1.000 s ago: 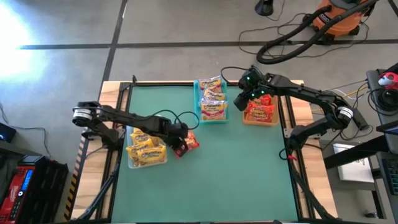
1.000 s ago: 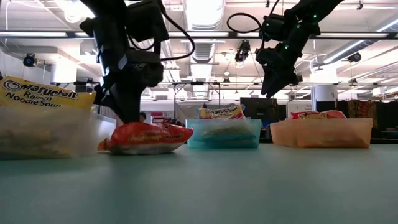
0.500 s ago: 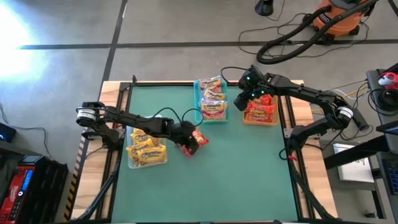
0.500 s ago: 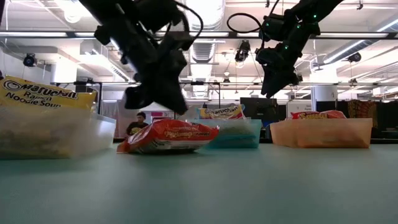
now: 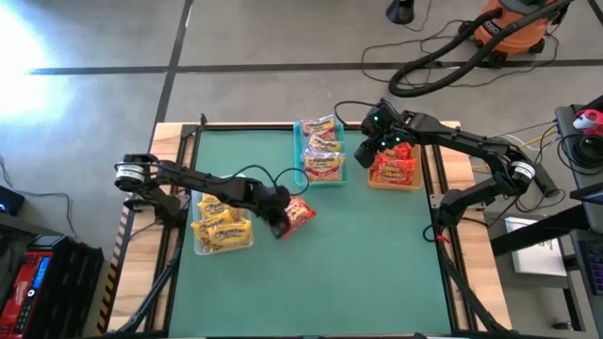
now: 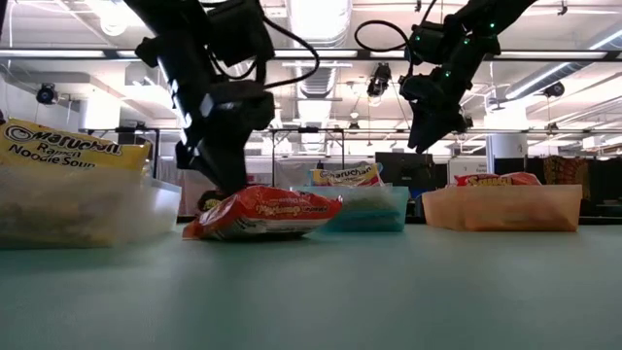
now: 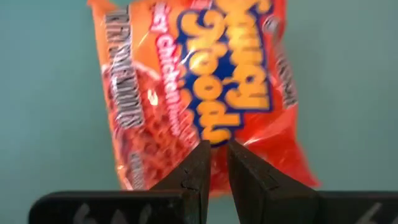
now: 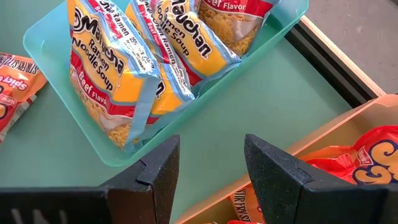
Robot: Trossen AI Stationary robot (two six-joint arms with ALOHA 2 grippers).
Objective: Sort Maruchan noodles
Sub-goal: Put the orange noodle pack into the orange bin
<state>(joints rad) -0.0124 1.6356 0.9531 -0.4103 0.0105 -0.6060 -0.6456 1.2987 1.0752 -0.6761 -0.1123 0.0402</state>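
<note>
Noodles are mostly in their trays. I see yellow packets (image 5: 222, 234) piled in the clear tray (image 5: 200, 247) at the left edge of the green worktop (image 5: 358, 264), beef packets (image 5: 323, 162) in the teal tray (image 8: 43, 53) at the far middle, and red packets (image 5: 393, 169) in the tan tray (image 6: 505, 212) on the right. One red packet (image 5: 299, 214) lies flat on the worktop between the clear tray and the teal tray, apart from both. My left claw (image 5: 277, 222) is down at that packet's near edge, its fingers (image 7: 198, 171) pressed together with only a sliver of gap; from the wrist view they sit over the packet's edge, and I cannot tell whether any plastic is pinched between them. My right claw (image 5: 370, 148) hangs above the worktop between the teal and tan trays, its fingers (image 8: 277, 165) parted about halfway with nothing in them.
</note>
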